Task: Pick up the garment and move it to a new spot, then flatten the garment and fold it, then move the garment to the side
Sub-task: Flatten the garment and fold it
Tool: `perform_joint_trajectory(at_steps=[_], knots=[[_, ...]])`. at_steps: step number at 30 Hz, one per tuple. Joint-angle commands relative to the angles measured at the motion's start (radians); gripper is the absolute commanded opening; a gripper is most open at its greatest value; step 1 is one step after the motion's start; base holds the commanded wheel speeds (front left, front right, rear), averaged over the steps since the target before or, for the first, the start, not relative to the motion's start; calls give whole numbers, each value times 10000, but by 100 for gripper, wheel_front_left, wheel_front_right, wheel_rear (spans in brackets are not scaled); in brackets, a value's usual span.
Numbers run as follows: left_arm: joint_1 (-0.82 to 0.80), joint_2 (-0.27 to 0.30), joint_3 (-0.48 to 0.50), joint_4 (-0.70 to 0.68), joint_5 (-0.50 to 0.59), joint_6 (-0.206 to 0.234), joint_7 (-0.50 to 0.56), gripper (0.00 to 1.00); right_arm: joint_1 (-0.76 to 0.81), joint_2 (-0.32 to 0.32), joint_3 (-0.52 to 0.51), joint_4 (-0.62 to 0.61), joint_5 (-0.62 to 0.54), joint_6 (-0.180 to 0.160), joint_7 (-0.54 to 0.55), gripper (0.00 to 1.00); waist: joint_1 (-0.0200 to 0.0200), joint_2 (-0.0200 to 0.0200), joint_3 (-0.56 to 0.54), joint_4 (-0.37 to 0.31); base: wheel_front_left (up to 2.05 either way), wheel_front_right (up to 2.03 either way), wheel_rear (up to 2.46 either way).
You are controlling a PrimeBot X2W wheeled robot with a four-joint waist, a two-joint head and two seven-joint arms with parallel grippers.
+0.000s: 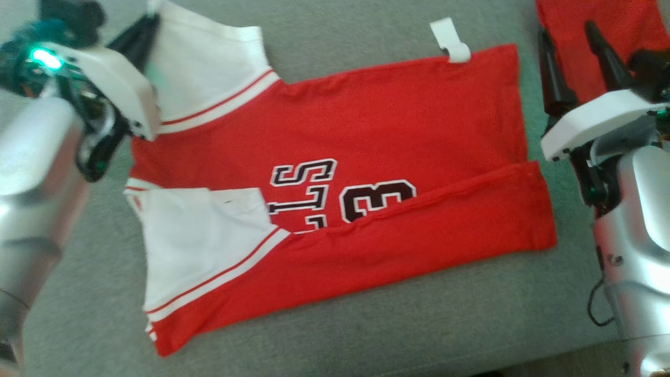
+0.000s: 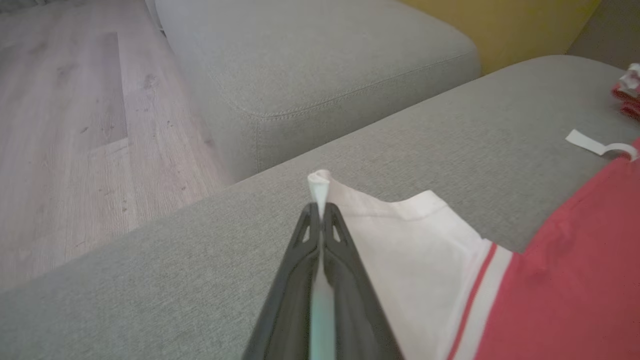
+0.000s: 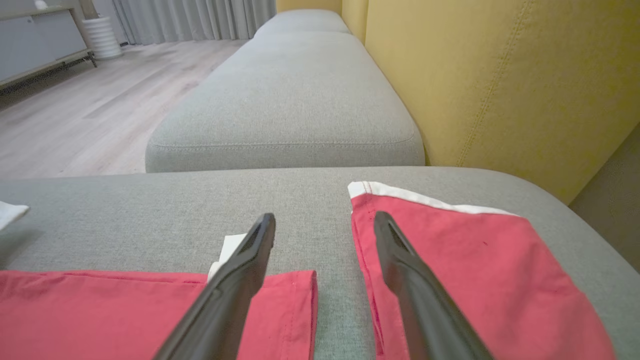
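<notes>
Red jersey (image 1: 398, 120): flat, 6 o'clock edge folded; further folds and side placement remain, we judge. Our left gripper (image 2: 318, 212) pinches the 10 o'clock sleeve (image 2: 400, 240); right gripper (image 3: 324, 220) gapes, empty.

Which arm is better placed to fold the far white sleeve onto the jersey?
Left. The left gripper is shut on the edge of the white sleeve. The right gripper is open, holding nothing, beside the hem of the jersey.

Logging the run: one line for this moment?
left gripper: shut on jersey sleeve tip | right gripper: open, by hem | jersey: near side folded over, on sofa
</notes>
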Motion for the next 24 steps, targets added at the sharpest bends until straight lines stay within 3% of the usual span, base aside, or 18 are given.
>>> perform_joint_trajectory(at_steps=[1,9,24], knots=[[-162,298,223,-354,104,16,-235,0,-197,-149,143,-182,-41,37,51,100,1,0,-356,411,0,0,0],[582,146,-191,-1710,280,48,-1156,0,-281,-790,515,1257,224,37,489,100,1,0,-885,1267,0,0,0],[1383,567,-554,-4262,449,612,-925,0,-1497,-1229,309,4356,596,37,1270,100,1,0,-601,2135,0,0,0]])
